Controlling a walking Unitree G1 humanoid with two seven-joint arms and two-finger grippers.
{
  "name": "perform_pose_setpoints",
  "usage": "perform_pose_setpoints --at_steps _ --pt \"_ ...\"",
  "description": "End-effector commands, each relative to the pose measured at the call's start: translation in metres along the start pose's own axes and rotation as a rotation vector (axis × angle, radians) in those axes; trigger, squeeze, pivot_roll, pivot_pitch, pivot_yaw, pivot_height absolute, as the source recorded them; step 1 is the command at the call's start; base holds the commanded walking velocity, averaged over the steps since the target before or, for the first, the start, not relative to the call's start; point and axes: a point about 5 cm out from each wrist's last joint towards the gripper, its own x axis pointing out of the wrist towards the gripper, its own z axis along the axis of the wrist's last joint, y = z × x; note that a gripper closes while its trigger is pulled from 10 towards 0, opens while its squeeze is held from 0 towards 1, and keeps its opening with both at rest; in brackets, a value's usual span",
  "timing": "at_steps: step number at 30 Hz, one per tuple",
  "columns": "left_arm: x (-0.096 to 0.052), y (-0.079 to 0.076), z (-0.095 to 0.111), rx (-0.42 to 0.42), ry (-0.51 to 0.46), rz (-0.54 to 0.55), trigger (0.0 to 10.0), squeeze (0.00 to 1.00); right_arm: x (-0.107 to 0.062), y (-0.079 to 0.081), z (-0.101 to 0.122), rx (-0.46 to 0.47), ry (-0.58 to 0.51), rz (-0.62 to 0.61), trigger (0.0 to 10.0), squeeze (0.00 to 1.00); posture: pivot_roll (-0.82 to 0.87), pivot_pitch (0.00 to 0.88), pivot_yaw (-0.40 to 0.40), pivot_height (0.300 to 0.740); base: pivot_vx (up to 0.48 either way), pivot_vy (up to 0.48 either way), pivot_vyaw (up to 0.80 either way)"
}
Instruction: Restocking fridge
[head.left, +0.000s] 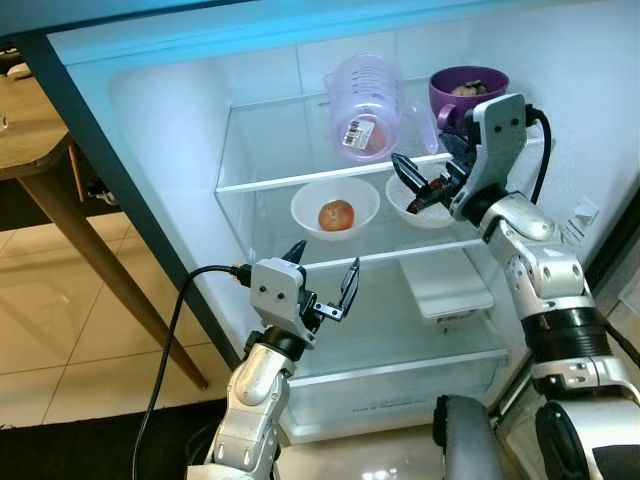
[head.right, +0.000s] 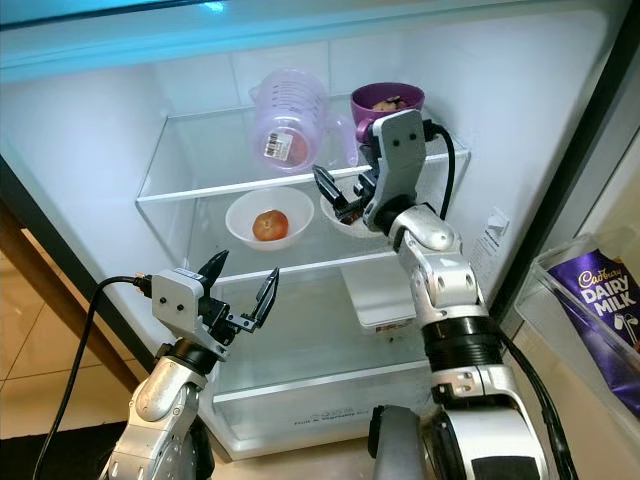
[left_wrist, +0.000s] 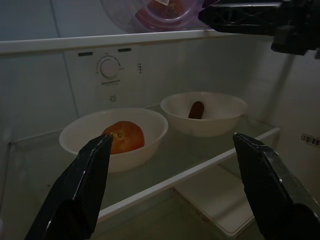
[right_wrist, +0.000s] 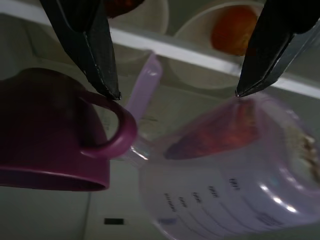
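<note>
The right end effector (head.left: 428, 183) hangs with fingers spread wide and nothing between them, just in front of the glass shelf (head.left: 290, 178) edge, below the purple mug (head.left: 467, 93). The left end effector (head.left: 322, 282), also wide and holding nothing, hovers lower, below that shelf. Under the shelf sit a white bowl (head.left: 334, 206) with a tomato (head.left: 336, 214) and a second white bowl (left_wrist: 203, 112). On the shelf lies a tipped clear jug (head.left: 366, 105) beside the mug.
</note>
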Motion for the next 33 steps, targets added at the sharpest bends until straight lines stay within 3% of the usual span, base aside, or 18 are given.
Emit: perform_pose_setpoints --at_steps 1,6,12,13,14,15,16,17,20,21,26,28,30,31,32,33 --pt "-0.004 0.002 -0.004 0.007 0.021 0.008 10.0 0.00 0.001 0.000 -0.011 0.017 0.067 -0.019 10.0 0.00 0.00 0.060 0.083 0.447 0.000 0.000 0.00" --pt "-0.004 0.002 -0.005 0.005 0.023 0.008 10.0 0.00 0.007 -0.005 -0.007 0.064 0.078 -0.072 10.0 0.00 0.00 0.064 0.083 0.447 0.000 0.000 0.00" --pt "-0.004 0.002 -0.005 0.005 0.024 0.011 10.0 0.00 0.011 -0.005 -0.005 0.025 0.098 -0.094 10.0 0.00 0.00 0.066 0.080 0.447 0.000 0.000 0.00" --pt "-0.004 0.002 -0.005 0.005 0.025 0.012 10.0 0.00 0.012 -0.006 -0.005 0.011 0.108 -0.100 8.2 0.00 0.00 0.065 0.079 0.447 0.000 0.000 0.00" --pt "-0.004 0.002 -0.005 0.005 0.025 0.012 10.0 0.00 0.012 -0.006 -0.005 0.011 0.108 -0.100 8.2 0.00 0.00 0.065 0.079 0.447 0.000 0.000 0.00" --pt "-0.004 0.002 -0.005 0.005 0.025 0.013 10.0 0.00 0.012 -0.006 -0.006 0.002 0.118 -0.104 4.5 0.00 0.00 0.066 0.080 0.447 0.000 0.000 0.00" --pt "-0.004 0.002 -0.005 0.005 0.025 0.013 10.0 0.00 0.012 -0.007 -0.007 -0.004 0.127 -0.108 4.5 0.00 0.00 0.067 0.079 0.447 0.000 0.000 0.00" --pt "-0.004 0.002 -0.005 0.005 0.025 0.013 10.0 0.00 0.012 -0.007 -0.008 -0.017 0.142 -0.114 2.2 0.00 0.00 0.067 0.080 0.447 0.000 0.000 0.00" --pt "-0.004 0.002 -0.005 0.005 0.026 0.013 10.0 0.00 0.012 -0.007 -0.009 -0.026 0.152 -0.117 1.9 0.00 0.00 0.067 0.080 0.447 0.000 0.000 0.00" --pt "-0.004 0.002 -0.005 0.005 0.026 0.013 10.0 0.00 0.012 -0.008 -0.010 -0.031 0.164 -0.121 0.0 0.00 0.00 0.067 0.080 0.447 0.000 0.000 0.00" --pt "-0.004 0.002 -0.005 0.006 0.026 0.012 10.0 0.00 0.011 -0.008 -0.014 -0.048 0.206 -0.120 0.0 0.00 0.00 0.067 0.080 0.447 0.000 0.000 0.00" --pt "-0.004 0.002 -0.005 0.005 0.026 0.012 10.0 0.00 0.011 -0.007 -0.013 -0.065 0.219 -0.104 2.5 0.00 0.00 0.066 0.080 0.447 0.000 0.000 0.00" --pt "-0.004 0.002 -0.006 0.005 0.027 0.013 10.0 0.00 0.011 -0.007 -0.013 -0.074 0.223 -0.097 2.8 0.00 0.00 0.066 0.080 0.447 0.000 0.000 0.00" --pt "-0.004 0.002 -0.006 0.005 0.027 0.013 10.0 0.00 0.010 -0.007 -0.012 -0.083 0.226 -0.093 3.9 0.00 -0.01 0.065 0.079 0.447 0.000 0.000 0.00" --pt "-0.004 0.002 -0.005 0.004 0.026 0.013 10.0 0.00 0.010 -0.007 -0.011 -0.098 0.232 -0.090 4.4 0.00 -0.01 0.066 0.079 0.447 0.000 0.000 0.00" --pt "-0.004 0.002 -0.006 0.004 0.027 0.014 10.0 0.00 0.010 -0.007 -0.011 -0.105 0.235 -0.090 7.2 0.00 -0.01 0.066 0.079 0.447 0.000 0.000 0.00"
